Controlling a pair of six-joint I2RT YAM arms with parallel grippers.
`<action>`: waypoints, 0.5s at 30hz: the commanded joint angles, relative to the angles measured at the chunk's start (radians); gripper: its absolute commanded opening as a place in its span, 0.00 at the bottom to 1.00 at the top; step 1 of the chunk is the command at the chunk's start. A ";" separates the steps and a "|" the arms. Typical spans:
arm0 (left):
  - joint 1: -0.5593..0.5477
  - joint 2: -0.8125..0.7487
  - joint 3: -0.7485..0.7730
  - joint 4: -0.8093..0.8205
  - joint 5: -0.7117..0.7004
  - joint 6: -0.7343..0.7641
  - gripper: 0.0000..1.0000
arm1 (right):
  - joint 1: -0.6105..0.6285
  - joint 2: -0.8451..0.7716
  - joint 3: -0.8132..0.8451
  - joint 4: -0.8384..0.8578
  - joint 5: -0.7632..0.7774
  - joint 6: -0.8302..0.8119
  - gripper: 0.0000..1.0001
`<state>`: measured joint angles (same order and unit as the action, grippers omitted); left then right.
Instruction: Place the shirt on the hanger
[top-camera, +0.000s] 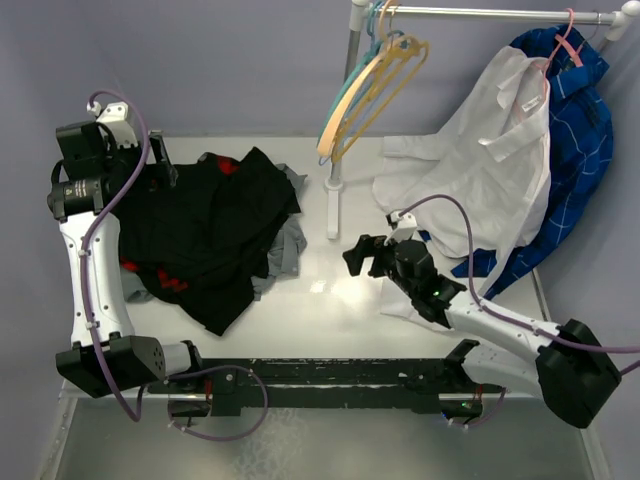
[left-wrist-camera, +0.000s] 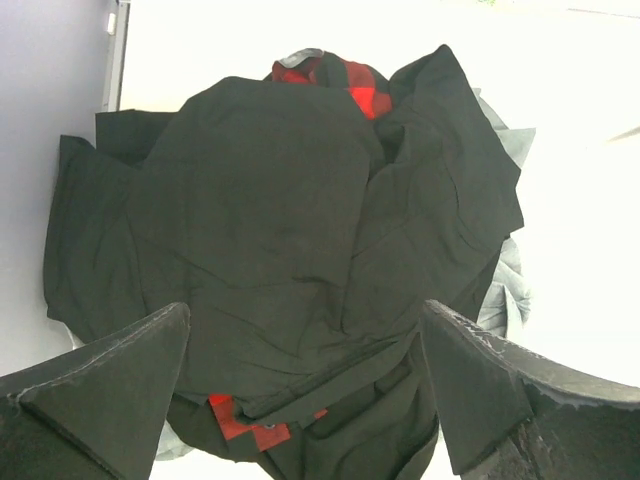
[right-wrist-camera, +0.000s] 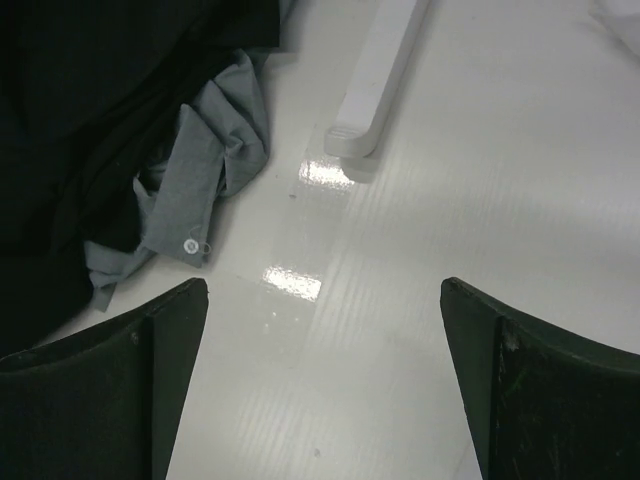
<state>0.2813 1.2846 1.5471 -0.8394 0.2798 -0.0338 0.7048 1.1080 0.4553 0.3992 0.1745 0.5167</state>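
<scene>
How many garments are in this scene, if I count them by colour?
Plain black shirt: 1
Black garment with red plaid: 1
Grey garment: 1
White shirt: 1
Blue checked shirt: 1
Total: 5

You have no text, label, brand, number or sign to read in any of the three views. The black shirt, lying at nine o'clock on the table, shows only plain fabric. The yellow-orange hanger, up at twelve o'clock, is too thin and small to show any mark you could make out.
</scene>
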 joint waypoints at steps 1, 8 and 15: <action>0.008 -0.003 0.057 0.017 -0.031 -0.031 0.99 | 0.000 -0.114 -0.023 -0.029 0.129 0.137 1.00; 0.010 -0.002 0.054 -0.033 0.231 0.124 0.99 | -0.002 -0.178 -0.079 0.058 -0.027 0.165 1.00; -0.053 0.044 0.076 -0.194 0.198 0.398 0.99 | -0.001 -0.045 -0.074 0.212 -0.291 0.040 1.00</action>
<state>0.2714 1.3010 1.5921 -0.9398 0.4988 0.1471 0.7048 0.9977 0.3523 0.4896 0.0586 0.6262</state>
